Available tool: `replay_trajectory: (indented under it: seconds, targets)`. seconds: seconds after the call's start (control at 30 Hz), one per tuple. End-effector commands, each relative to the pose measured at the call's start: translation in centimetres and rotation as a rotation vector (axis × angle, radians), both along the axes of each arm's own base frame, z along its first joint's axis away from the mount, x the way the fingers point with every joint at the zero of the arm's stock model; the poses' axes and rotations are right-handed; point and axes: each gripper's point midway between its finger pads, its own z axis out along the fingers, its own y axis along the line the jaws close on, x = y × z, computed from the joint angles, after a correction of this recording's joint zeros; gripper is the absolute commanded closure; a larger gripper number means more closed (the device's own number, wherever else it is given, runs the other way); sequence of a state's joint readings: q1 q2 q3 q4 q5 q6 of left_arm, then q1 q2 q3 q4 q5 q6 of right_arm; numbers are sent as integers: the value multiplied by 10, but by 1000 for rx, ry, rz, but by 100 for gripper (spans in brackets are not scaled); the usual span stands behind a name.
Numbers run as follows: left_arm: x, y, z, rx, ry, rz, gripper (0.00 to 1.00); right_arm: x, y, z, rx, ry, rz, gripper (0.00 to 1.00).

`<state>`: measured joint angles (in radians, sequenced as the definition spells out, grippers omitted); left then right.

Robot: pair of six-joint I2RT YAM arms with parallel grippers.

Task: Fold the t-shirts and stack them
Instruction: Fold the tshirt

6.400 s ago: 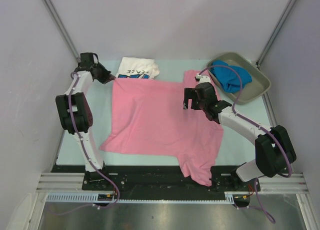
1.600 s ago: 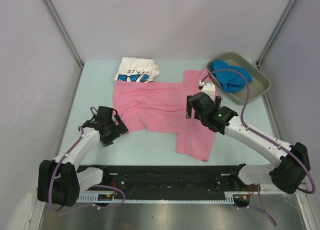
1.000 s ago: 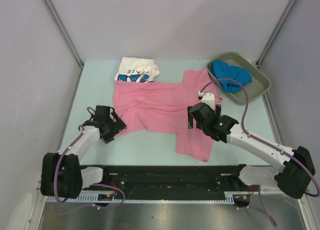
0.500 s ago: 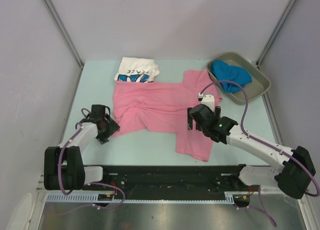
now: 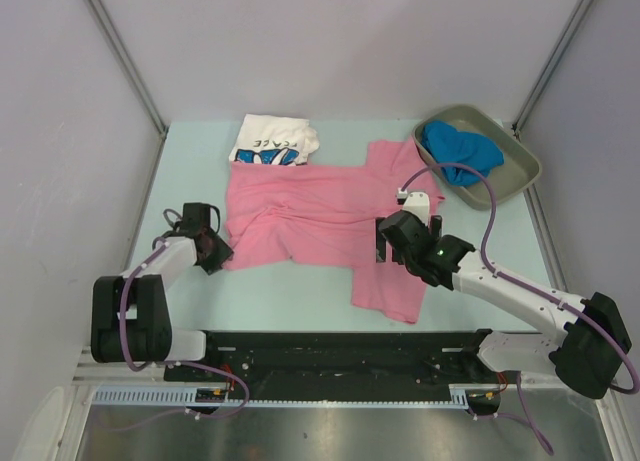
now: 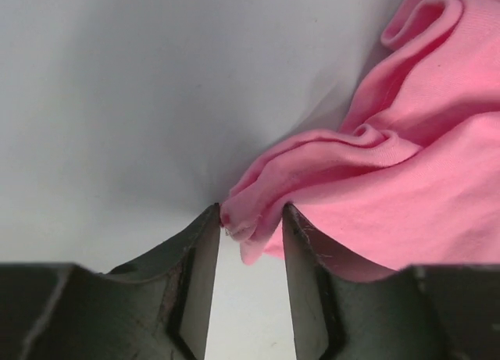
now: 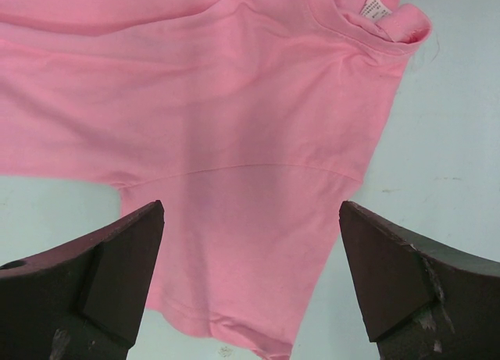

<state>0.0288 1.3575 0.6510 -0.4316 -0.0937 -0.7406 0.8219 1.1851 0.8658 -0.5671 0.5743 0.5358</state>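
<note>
A plain pink t-shirt (image 5: 320, 211) lies crumpled across the middle of the table, one sleeve reaching toward the front. My left gripper (image 5: 214, 249) is low at its left corner. In the left wrist view the bunched corner of the pink t-shirt (image 6: 367, 165) sits between the tips of the left gripper (image 6: 251, 213), whose jaws are narrowed but still apart. My right gripper (image 5: 384, 243) hovers wide open over the shirt's right part, and the right wrist view shows the pink t-shirt (image 7: 234, 102) flat below the right gripper (image 7: 251, 212). A folded white printed t-shirt (image 5: 275, 141) lies at the back.
A grey-olive tray (image 5: 522, 159) at the back right holds a bright blue t-shirt (image 5: 460, 153). The right arm's cable loops over the tray's near rim. Walls close in on both sides. A white label (image 7: 375, 7) shows at the pink shirt's collar.
My left gripper has moved down and toward the front to the shirt's left corner and its jaws have narrowed around the cloth. The right arm has shifted toward the front.
</note>
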Motion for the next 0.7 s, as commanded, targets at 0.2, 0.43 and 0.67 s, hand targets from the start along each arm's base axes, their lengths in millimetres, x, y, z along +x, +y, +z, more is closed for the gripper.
replay_trajectory:
  seconds: [0.2,0.43,0.67]
  targets:
    - [-5,-5,-13,-30,23,-25,100,-22,-10,-17,78,135,-58,0]
    - [-2,-9,-3,-51,-24,-35,100,-75,-29,-50,216,306,-126,1]
    - [2,-18,9,-92,-71,-58,100,-111,-22,-60,358,387,-214,8]
